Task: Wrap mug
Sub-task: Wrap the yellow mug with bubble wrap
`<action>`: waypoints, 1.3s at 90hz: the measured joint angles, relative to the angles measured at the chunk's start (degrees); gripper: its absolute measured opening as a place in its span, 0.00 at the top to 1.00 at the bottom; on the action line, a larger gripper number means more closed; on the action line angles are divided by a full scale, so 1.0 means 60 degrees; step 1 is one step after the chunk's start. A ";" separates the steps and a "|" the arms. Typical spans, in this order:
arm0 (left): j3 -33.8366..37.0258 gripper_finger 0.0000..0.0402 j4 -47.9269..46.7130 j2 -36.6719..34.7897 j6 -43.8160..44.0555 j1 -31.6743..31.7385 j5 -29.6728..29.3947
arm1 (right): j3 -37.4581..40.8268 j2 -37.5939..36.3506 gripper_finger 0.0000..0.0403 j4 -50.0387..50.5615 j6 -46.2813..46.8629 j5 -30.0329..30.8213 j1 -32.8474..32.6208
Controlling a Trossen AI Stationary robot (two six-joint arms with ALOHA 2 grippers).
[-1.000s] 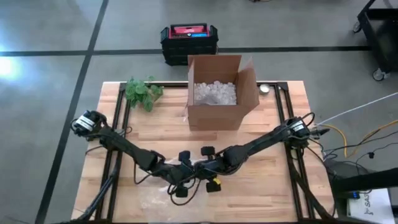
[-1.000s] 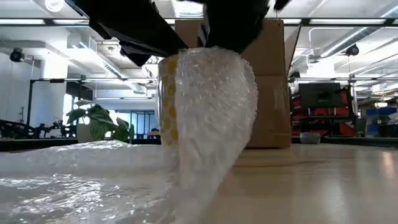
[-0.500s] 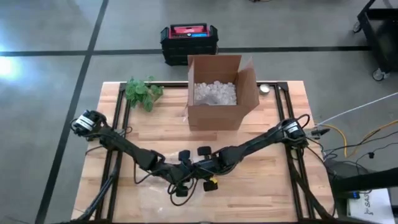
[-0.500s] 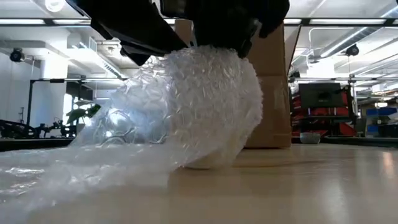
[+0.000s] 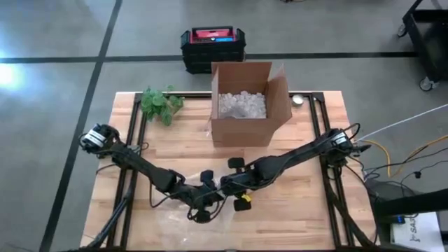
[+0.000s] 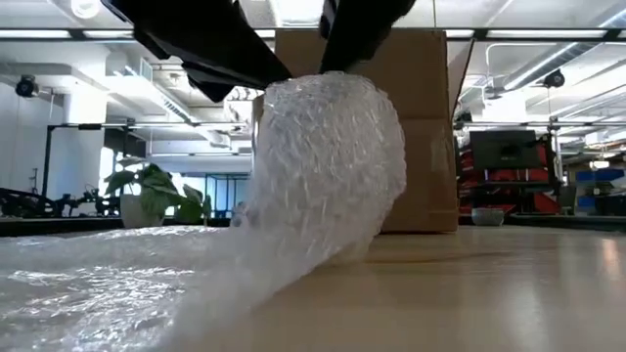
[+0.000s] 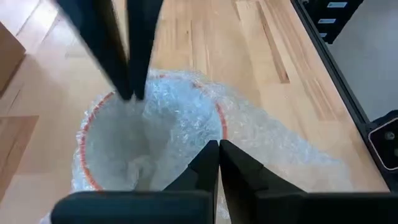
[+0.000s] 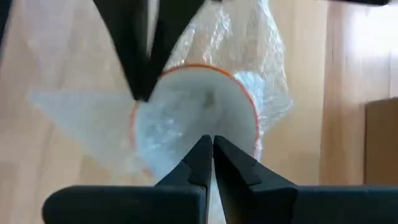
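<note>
Mug (image 8: pixel 194 118) standing upright at the front middle of the wooden table (image 5: pixel 308 210), mouth up, directly under both grippers, white with an orange rim and hidden from the side by crinkly clear bubble wrap (image 6: pixel 323 176). Left gripper (image 7: pixel 218 147) and right gripper (image 8: pixel 212 140) pinched closed on the wrap at opposite sides of the rim, equally near. Loose tail of wrap trailing flat over the table toward the left arm's side.

One camera looks straight down, one level across the table (image 5: pixel 308 217), both wrists close above the mug (image 7: pixel 149 134).

Both tools (image 5: pixel 217 199) closed — fingertips together
</note>
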State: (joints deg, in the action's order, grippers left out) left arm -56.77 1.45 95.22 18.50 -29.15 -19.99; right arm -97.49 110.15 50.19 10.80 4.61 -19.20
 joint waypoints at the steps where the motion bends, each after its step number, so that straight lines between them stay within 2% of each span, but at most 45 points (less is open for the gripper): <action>1: 0.0000 1.00 0.0000 0.0002 0.0000 0.0000 -0.0002 | 0.0000 -0.0004 0.99 0.0066 0.0035 -0.0081 -0.0002; 11: 0.0000 1.00 -0.0007 0.0003 0.0000 0.0000 0.0000 | 0.0100 0.0117 0.99 0.0188 0.0287 -0.0461 -0.0073; 89: 0.0000 1.00 0.0010 0.0023 0.0025 -0.0011 -0.0008 | 0.0142 0.1895 0.99 -0.1271 -0.1216 -0.0303 0.0437; 117: 0.0003 1.00 0.0057 0.0025 -0.0072 -0.0004 -0.0022 | -0.0300 0.1273 0.99 -0.0538 -0.1308 -0.0285 0.0377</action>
State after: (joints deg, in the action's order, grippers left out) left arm -56.75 1.79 95.37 18.07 -29.17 -20.12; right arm -99.29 117.79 46.96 2.96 2.90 -16.94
